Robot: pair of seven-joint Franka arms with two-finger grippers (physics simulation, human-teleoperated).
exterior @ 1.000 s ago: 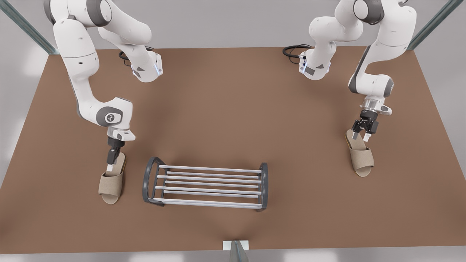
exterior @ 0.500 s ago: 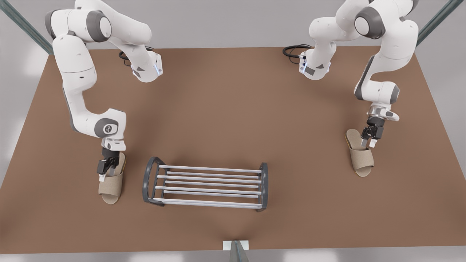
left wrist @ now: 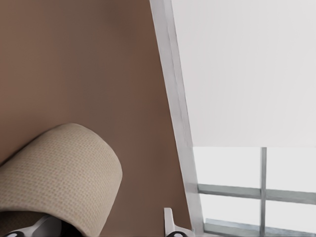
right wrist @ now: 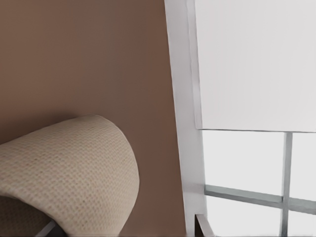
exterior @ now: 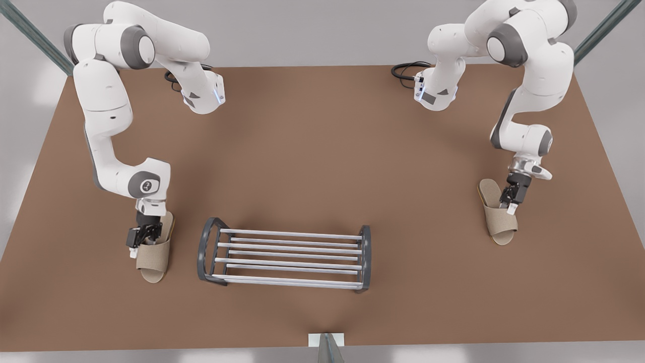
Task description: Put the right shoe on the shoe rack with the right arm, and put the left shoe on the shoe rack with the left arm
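Shoe rack [exterior: 284, 254]: stands on the brown tabletop [exterior: 312, 151], bars running across the front view; slipper A [exterior: 152, 257] lies flat just beside its end frame on the front view's left; slipper B [exterior: 498, 214] lies flat well apart, on the front view's right, toe towards the camera.

One arm's pincer [exterior: 138, 244] is down at the band of slipper A, on its outer edge; the other arm's pincer [exterior: 509, 205] is down at the outer edge of slipper B; which arm is which cannot be told.

Left pincer [left wrist: 106, 228]: spread, one finger under a woven beige band [left wrist: 59, 173], the other outside it. Right pincer [right wrist: 126, 229]: spread likewise across a beige band [right wrist: 69, 158].
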